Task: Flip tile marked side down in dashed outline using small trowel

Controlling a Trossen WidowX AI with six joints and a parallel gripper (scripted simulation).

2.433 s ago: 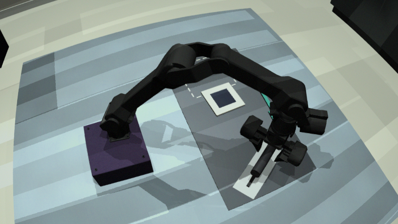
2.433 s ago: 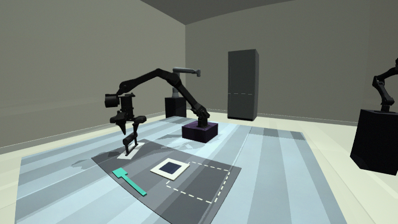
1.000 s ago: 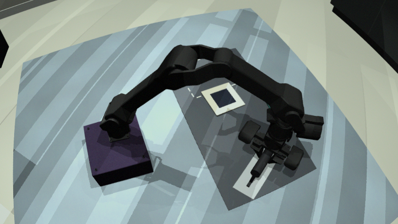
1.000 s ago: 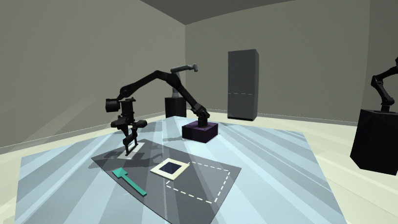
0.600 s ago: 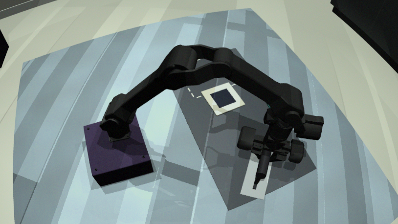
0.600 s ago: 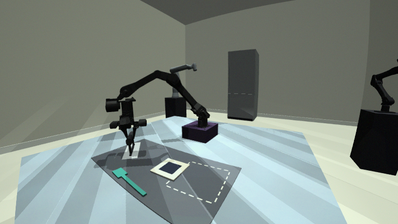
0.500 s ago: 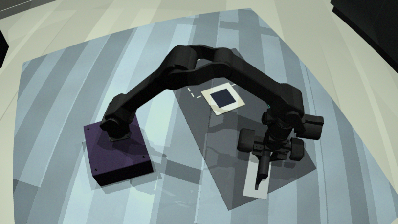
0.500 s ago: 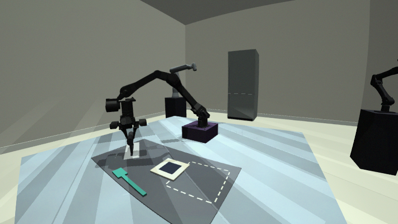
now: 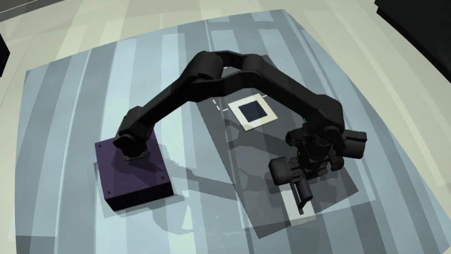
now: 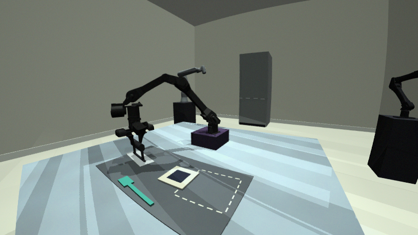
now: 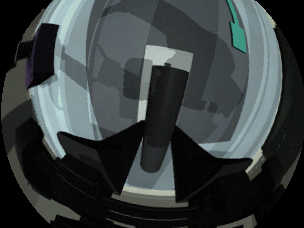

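The small trowel (image 9: pixel 291 213) (image 10: pixel 131 155) (image 11: pixel 170 53) has a flat pale blade and a black round handle raised above it. My gripper (image 9: pixel 302 179) (image 10: pixel 136 143) (image 11: pixel 158 126) is shut on the handle, with a finger on each side. The blade is low at the mat's edge; whether it touches the mat is unclear. The cream tile (image 9: pixel 252 111) (image 10: pixel 178 175) lies flat with its dark square mark facing up. It covers the middle of one side of the dashed outline (image 9: pixel 225 110) and lies mostly outside it. The tile is not seen in the wrist view.
The grey mat (image 9: pixel 249 196) (image 10: pixel 204 223) lies on the blue striped table. A teal flat tool (image 10: pixel 140 193) (image 11: pixel 239 41) lies on the mat beside the tile, mostly hidden by the arm in the top view. The arm stands on a purple base block (image 9: pixel 135 189) (image 10: pixel 203 143).
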